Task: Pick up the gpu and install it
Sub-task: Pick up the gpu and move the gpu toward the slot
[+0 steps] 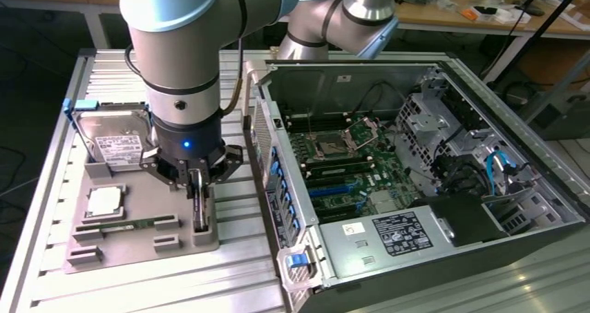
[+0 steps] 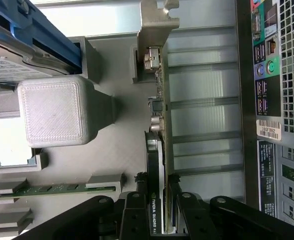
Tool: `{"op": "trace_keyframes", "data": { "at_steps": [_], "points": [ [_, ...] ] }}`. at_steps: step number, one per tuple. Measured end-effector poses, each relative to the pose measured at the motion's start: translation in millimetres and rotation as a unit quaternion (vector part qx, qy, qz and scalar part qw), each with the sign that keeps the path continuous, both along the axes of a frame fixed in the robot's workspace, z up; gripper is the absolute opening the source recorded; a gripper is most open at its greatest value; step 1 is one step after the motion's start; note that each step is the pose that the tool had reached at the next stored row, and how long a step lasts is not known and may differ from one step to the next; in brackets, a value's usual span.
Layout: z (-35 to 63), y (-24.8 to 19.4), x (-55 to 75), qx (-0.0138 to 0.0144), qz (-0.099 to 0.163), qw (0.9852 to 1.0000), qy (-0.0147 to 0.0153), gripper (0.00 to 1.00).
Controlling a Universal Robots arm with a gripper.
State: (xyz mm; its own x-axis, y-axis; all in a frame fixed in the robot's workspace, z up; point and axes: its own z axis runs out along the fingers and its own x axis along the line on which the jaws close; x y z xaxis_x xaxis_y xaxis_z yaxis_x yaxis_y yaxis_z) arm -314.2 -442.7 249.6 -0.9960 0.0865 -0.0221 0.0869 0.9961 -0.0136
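We see the gpu [image 2: 161, 150] w/ a matt silvery metal bracket [image 2: 154, 25] & black plastic cover. Holder tray [image 2: 122, 155]: grey plastic, rough printed layers. Table [image 2: 202, 80]: ribbed bare metal, satin sheen. PC case [image 2: 292, 60]: perforated sheet metal.

My gripper [image 2: 158, 178] is matt black. The graphics card [image 2: 159, 125] is dark, with white lettering and a silvery end bracket. The tray [image 1: 138, 242] is plain grey, the memory stick [image 1: 124, 224] green, and the hard drive [image 1: 115, 144] silver with a white label. The table [image 1: 51, 209] is pale ribbed metal. The motherboard [image 1: 346, 164] is green with blue slots.
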Motion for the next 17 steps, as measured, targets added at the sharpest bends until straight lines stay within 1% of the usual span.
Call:
{"op": "trace_keyframes", "data": {
  "at_steps": [2,3,5,17],
  "points": [
    [0.3,0.0,0.0,0.0001,0.0,1.0,-0.0001,0.27],
    [5.5,0.0,0.0,0.0,0.0,1.0,0.0,0.27],
    [12.6,0.0,0.0,0.0,0.0,1.0,0.0,0.27],
    [13.5,0.0,0.0,0.0,0.0,1.0,0.0,0.27]
  ]
}}
